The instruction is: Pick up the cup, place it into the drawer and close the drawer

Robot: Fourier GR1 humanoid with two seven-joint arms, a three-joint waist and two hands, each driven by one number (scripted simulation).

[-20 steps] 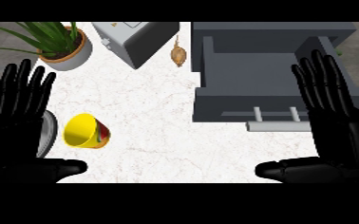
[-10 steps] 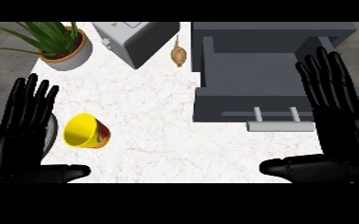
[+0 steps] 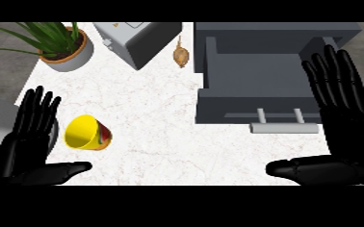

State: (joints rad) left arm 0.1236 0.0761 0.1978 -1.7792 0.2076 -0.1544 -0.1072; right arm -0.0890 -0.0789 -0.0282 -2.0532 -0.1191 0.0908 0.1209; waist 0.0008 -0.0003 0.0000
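Yellow cup [image 3: 85, 133] seemingly beside left hand [image 3: 28, 142]

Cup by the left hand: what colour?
Yellow, with a red patch on its side; cup, head view.

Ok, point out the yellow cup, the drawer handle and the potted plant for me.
yellow cup [image 3: 84, 132], head view, on its yellow inside, as it lies tipped on the counter.
drawer handle [image 3: 283, 128], head view, on the middle of the light grey bar.
potted plant [image 3: 74, 56], head view, on the grey pot's wall.
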